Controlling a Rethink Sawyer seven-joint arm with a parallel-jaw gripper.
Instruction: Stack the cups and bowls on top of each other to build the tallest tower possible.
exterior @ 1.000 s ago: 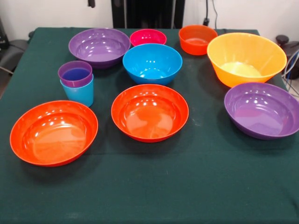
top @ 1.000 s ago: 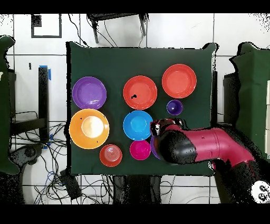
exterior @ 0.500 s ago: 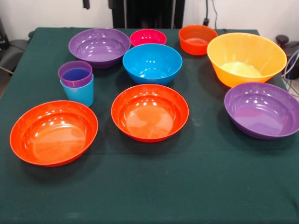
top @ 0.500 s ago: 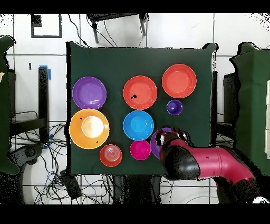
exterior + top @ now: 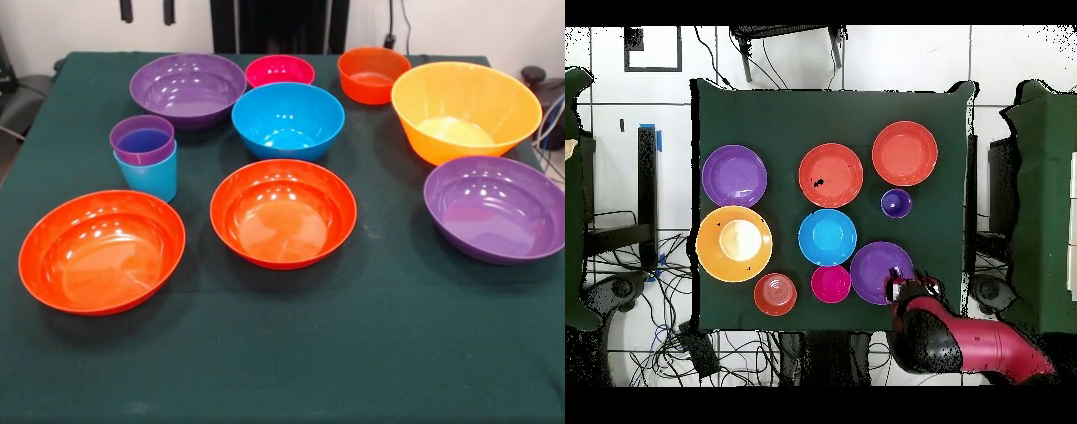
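Observation:
The purple cup sits nested in the light blue cup at the left; from overhead the pair shows as a purple disc. The bowls stand apart on the green cloth: two wide orange-red ones, a medium blue one, a small pink one, a small orange one, a large yellow-orange one and two wide purple ones. My gripper is open and empty, only its two fingertips showing at the top edge, behind the far purple bowl. In the overhead view the gripper is at the table's edge beside that purple bowl.
The table is covered with dark green cloth. My red arm lies off the table's edge near the base. Cables and dark furniture surround the table on the floor.
The arm has drawn back toward the base, uncovering the wide purple bowl in the overhead view. In the front view the fingertips have shifted left along the top edge.

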